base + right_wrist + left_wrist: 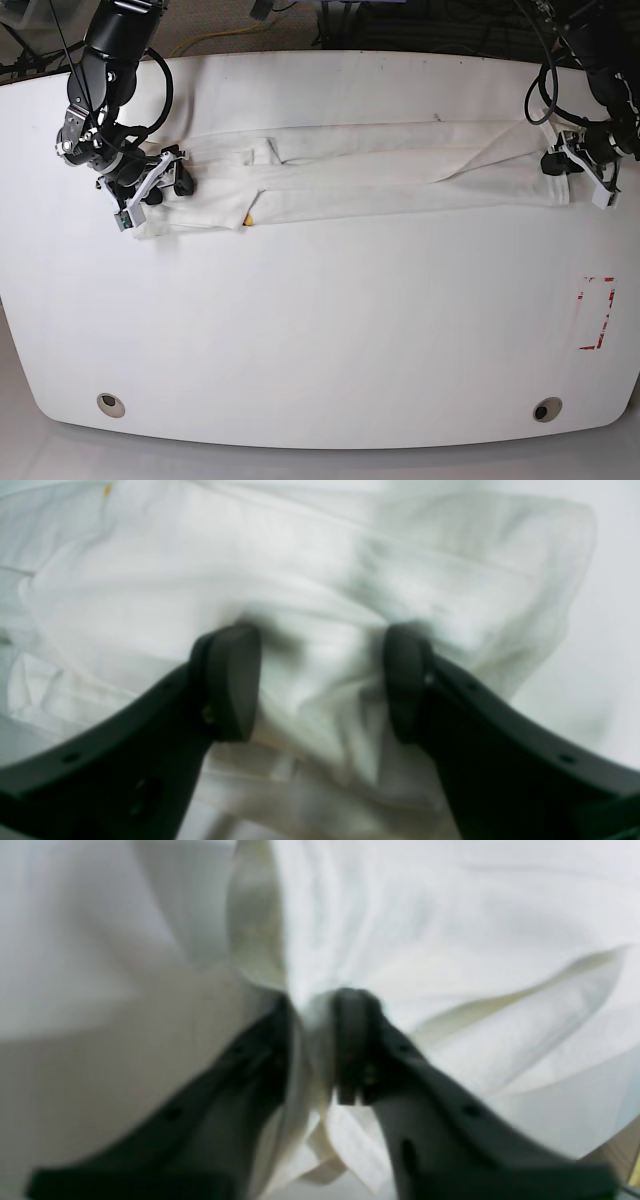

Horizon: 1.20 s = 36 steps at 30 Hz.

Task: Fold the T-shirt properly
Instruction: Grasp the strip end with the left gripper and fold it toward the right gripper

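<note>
White tabletop (320, 330) is bearing the T-shirt (380, 175), lying long from 9 to 3 o'clock, with the left gripper (315, 1040) pinching its 3 o'clock end and the right gripper (320, 680) gaping wide over its 9 o'clock end.

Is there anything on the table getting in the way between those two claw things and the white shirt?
Nothing visible. The left pincer is already shut on the white cotton T-shirt, and the open right pincer straddles its other end; the white table around shows only markings.
</note>
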Motion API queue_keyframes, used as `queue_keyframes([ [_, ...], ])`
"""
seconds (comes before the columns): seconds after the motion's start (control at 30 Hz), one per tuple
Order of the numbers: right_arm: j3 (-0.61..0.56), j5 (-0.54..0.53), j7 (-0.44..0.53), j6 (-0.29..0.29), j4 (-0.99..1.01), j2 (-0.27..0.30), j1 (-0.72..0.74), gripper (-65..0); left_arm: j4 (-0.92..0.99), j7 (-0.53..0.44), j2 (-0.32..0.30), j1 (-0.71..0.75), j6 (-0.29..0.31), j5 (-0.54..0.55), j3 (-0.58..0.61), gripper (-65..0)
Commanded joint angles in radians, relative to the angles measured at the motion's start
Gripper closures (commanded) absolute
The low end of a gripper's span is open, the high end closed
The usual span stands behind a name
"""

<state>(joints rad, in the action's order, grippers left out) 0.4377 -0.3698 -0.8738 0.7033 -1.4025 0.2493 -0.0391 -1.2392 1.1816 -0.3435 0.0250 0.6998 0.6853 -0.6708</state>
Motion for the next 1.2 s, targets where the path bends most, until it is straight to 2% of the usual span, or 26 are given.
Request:
queue_keyframes([
  [0.0, -0.003, 0.036, -0.063, -0.005, 0.004, 0.003, -0.008, -37.9, -0.017, 0.016, -0.015, -0.003, -0.002, -0.014, -0.002, -5.3],
  [0.13, -0.001, 0.036, -0.063, -0.005, 0.004, 0.003, -0.009, -37.9, -0.061, 0.028, -0.015, -0.003, -0.002, 0.024, -0.007, -5.0],
  [0.3, -0.001, 0.036, -0.063, -0.005, 0.004, 0.003, -0.009, -37.9, -0.207, 0.103, -0.007, 0.022, -0.002, 0.115, 0.001, -4.9],
  [0.5, -0.001, 0.036, -0.063, -0.005, 0.004, 0.003, -0.009, -37.9, -0.406, 0.199, 0.091, 0.025, -0.002, 0.138, 0.004, -4.9],
  [0.73, -0.001, 0.036, -0.063, -0.005, 0.004, 0.003, -0.009, -37.9, -0.626, 0.215, 0.185, 0.025, -0.002, 0.13, 0.155, -4.9],
  [1.0, -0.001, 0.036, -0.063, -0.005, 0.004, -0.025, -0.009, -37.9, -0.621, 0.215, 0.292, -0.041, -0.002, 0.13, 0.317, -5.1],
  [1.17, -0.003, 0.036, -0.064, -0.005, 0.004, -0.032, -0.009, -37.9, -0.525, 0.215, 0.369, -0.087, -0.002, 0.13, 0.382, -5.3],
])
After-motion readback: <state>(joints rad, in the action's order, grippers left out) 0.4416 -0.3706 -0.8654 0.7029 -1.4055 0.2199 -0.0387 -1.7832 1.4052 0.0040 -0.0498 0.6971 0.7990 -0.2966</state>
